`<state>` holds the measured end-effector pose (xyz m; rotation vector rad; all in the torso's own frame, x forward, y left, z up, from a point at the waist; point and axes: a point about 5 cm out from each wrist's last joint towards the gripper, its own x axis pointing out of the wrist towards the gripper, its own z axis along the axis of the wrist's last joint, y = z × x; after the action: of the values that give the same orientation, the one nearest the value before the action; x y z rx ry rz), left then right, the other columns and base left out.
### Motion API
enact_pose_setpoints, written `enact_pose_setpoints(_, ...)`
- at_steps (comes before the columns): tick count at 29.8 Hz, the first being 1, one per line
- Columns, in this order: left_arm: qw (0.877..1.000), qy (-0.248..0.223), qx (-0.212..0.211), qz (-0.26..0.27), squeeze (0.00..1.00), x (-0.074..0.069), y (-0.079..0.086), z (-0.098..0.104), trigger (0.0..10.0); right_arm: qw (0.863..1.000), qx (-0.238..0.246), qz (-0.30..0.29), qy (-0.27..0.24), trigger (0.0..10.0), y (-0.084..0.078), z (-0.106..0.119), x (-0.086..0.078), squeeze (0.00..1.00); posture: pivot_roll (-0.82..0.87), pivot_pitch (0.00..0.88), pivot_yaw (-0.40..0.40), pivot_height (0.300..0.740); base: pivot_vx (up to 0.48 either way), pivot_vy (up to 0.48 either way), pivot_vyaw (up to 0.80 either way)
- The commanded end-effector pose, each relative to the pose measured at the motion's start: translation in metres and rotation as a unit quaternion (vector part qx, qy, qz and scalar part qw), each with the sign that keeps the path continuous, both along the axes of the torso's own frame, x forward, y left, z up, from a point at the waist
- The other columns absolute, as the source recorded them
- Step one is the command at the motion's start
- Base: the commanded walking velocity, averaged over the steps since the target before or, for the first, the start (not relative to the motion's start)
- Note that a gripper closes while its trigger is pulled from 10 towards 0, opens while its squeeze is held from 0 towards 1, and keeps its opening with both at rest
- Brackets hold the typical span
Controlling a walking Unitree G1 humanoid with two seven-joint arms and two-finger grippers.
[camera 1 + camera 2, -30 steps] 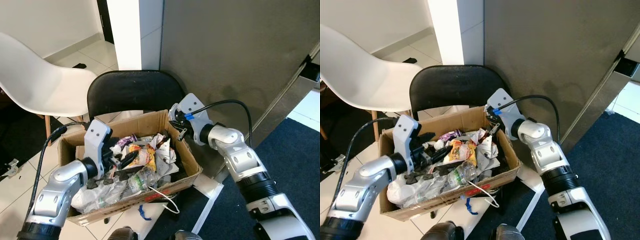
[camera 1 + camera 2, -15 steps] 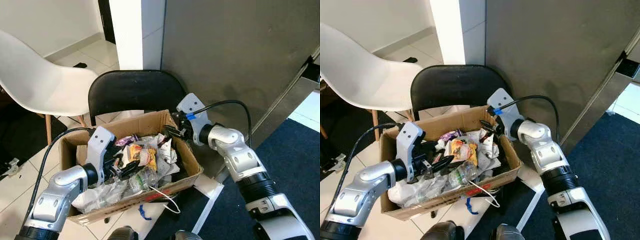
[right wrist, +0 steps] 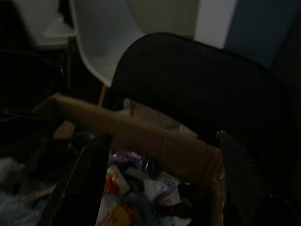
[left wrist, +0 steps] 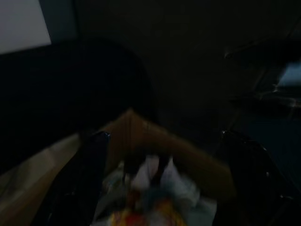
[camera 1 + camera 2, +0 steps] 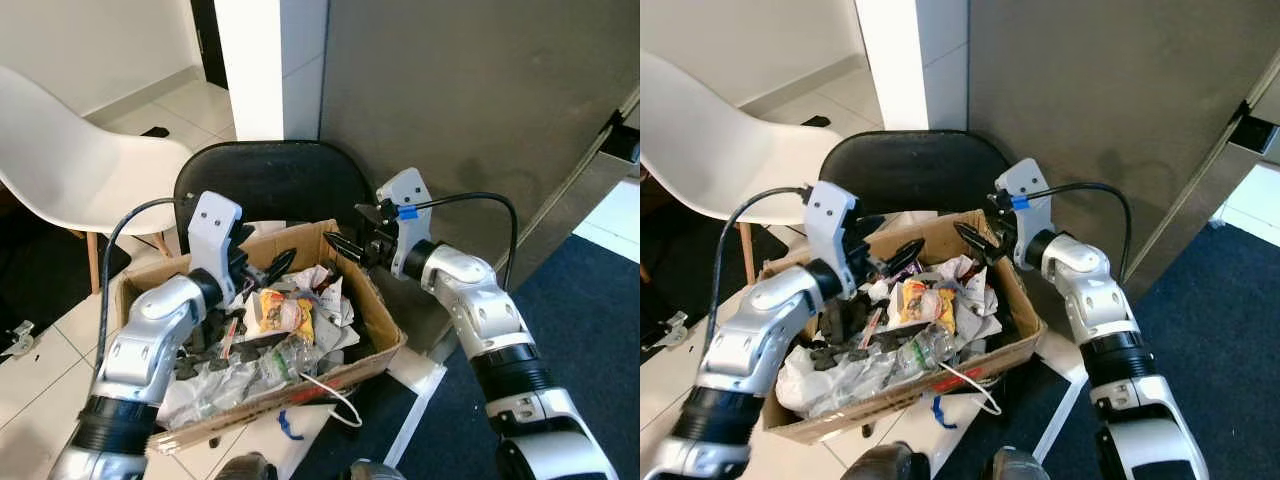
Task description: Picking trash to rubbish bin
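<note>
A cardboard box (image 5: 296,242) of trash rests on a black chair. It holds a yellow snack wrapper (image 5: 279,311), a clear plastic bottle (image 5: 288,356), crumpled white paper (image 5: 331,297) and clear plastic bags (image 5: 205,388). My left gripper (image 5: 267,268) hovers open over the box's back left part, just above the trash, with nothing between its fingers (image 4: 88,181). My right gripper (image 5: 344,245) hangs open over the back right corner of the box, pointing inward, also empty. Its fingers (image 3: 87,183) frame the box's back wall (image 3: 141,136) and the litter below.
The black chair (image 5: 268,180) backs onto a grey wall panel (image 5: 450,100). A white chair (image 5: 80,165) stands at the left. Dark blue carpet (image 5: 590,320) lies at the right, and a white sheet (image 5: 415,378) lies on the floor by the box. A white cord (image 5: 330,395) loops over the box's front edge.
Both grippers have lifted: the left one rose from deep in the box's left side toward the back rim, the right one rose a little, still above the back right corner. The camera hardly shifted.
</note>
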<state>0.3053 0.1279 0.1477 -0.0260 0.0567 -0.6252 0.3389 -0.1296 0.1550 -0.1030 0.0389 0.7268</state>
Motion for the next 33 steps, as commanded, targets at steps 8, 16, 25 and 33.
enact_pose_setpoints(8,0.998,-0.031,-0.051,0.01,0.0,0.023,-0.038,0.015,10.0,0.999,0.033,-0.01,-0.006,10.0,0.0,0.0,-0.001,0.0,-0.04,0.0,0.014,0.74,0.0,0.0,0.0)
enact_pose_setpoints(16,0.999,-0.022,-0.026,0.01,0.0,0.035,-0.047,0.006,10.0,0.997,0.076,-0.006,-0.009,10.0,0.0,0.003,-0.002,0.0,-0.04,0.0,0.011,0.74,0.0,0.0,0.0)
enact_pose_setpoints(25,1.0,-0.015,-0.02,0.009,0.0,0.039,-0.049,0.0,10.0,0.997,0.078,-0.005,-0.01,10.0,0.001,0.003,-0.002,0.0,-0.03,0.0,0.012,0.74,0.0,-0.236,0.0)
enact_pose_setpoints(33,1.0,-0.018,-0.019,0.006,0.0,0.04,-0.05,-0.001,10.0,0.997,0.079,-0.004,-0.009,10.0,0.001,0.003,-0.002,0.0,-0.03,0.0,0.009,0.74,0.0,-0.444,0.0)
